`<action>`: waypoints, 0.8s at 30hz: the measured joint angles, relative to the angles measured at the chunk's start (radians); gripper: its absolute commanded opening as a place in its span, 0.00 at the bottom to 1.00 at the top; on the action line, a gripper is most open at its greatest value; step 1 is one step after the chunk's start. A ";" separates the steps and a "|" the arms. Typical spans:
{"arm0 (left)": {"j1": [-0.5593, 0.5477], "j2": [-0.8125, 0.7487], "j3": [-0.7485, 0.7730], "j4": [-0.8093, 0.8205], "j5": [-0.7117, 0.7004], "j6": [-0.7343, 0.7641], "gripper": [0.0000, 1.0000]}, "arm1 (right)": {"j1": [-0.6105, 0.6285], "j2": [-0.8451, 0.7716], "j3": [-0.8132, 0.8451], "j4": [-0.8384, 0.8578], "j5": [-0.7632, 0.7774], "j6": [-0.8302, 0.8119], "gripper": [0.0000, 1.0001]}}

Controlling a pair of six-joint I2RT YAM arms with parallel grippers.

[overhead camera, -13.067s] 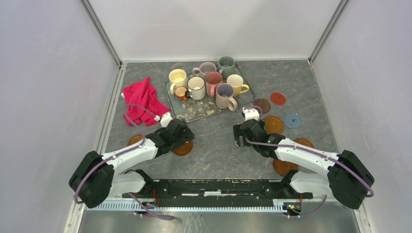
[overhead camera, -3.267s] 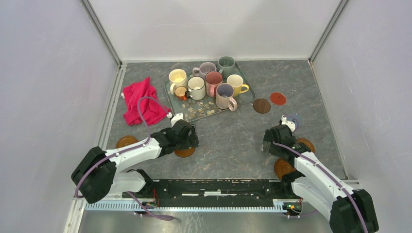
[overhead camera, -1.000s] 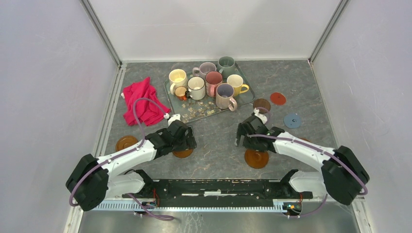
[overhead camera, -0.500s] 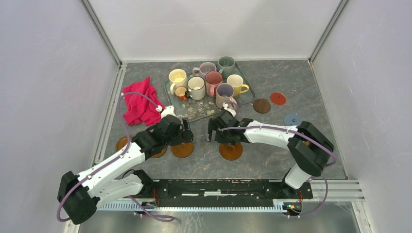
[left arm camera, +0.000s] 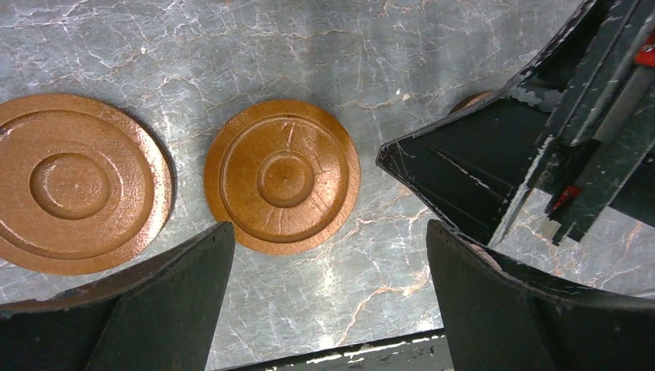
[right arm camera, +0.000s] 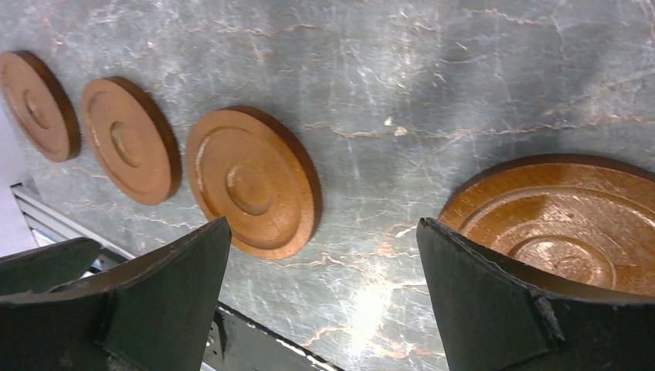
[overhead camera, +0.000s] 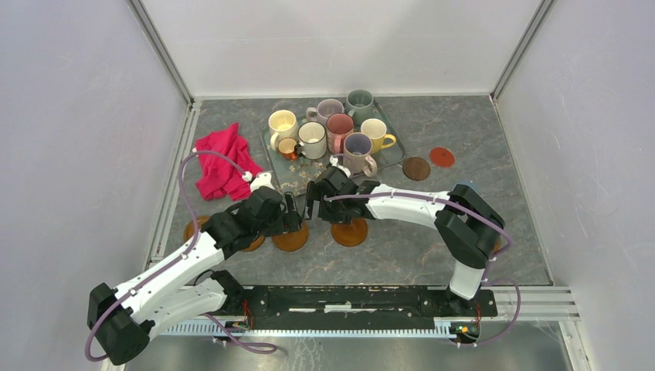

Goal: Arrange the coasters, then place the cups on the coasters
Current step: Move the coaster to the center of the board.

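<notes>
Several orange-brown coasters lie in a row near the front: one at the far left (overhead camera: 191, 229), one partly under my left arm (overhead camera: 252, 243), one (overhead camera: 290, 238) and one (overhead camera: 349, 232). A dark brown coaster (overhead camera: 416, 168) and a red coaster (overhead camera: 441, 157) lie at the right. The cups (overhead camera: 339, 127) stand bunched on the floral tray (overhead camera: 310, 176). My left gripper (overhead camera: 293, 216) hangs open over the table beside a coaster (left arm camera: 283, 175). My right gripper (overhead camera: 312, 207) is open and empty, with its right finger over the rightmost coaster (right arm camera: 571, 224).
A red cloth (overhead camera: 224, 162) lies left of the tray. The two grippers nearly meet, and a right gripper finger (left arm camera: 463, 170) shows in the left wrist view. A grey-blue disc (overhead camera: 464, 185) peeks out behind the right arm. Aluminium rails border the table.
My right arm has swept left across the table, and an orange coaster has slid left with it to join the row. My left arm has risen a little.
</notes>
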 measured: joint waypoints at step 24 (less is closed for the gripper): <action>-0.179 0.312 0.053 0.299 0.119 0.029 1.00 | -0.275 -0.491 -0.260 -0.162 0.183 -0.118 0.98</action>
